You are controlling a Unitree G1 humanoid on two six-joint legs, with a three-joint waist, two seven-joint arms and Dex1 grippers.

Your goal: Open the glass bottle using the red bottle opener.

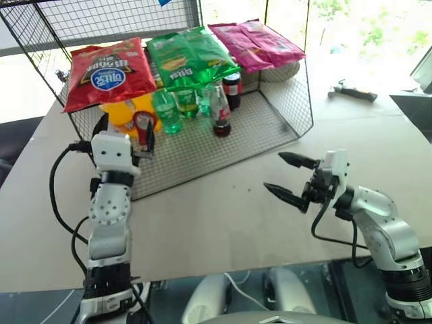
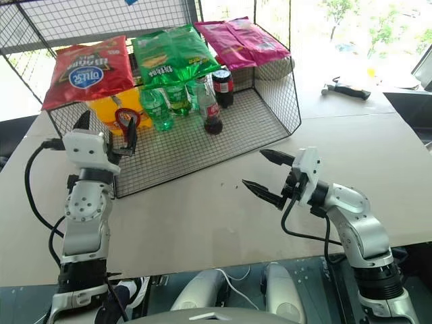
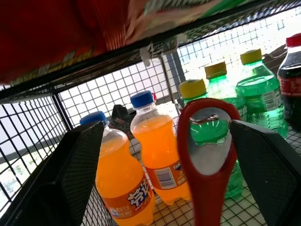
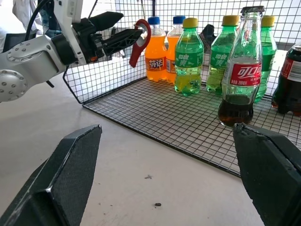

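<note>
The left gripper [image 1: 127, 133] has its fingers spread wide, and the flat red bottle opener [image 3: 208, 155] stands between them, maybe only touching one. The small clear glass bottle [image 4: 241, 70] of dark cola stands capped in the wire basket [image 1: 270, 131]. The right gripper [image 1: 286, 175] hangs open and empty. Next, grip the opener, then reach the cap.

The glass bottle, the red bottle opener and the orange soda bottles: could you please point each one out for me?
glass bottle [image 4: 241, 75], right wrist view, on its red label.
red bottle opener [image 3: 207, 141], left wrist view, on its ring head.
orange soda bottles [image 3: 160, 146], left wrist view, on the nearer bottle's body.
</note>
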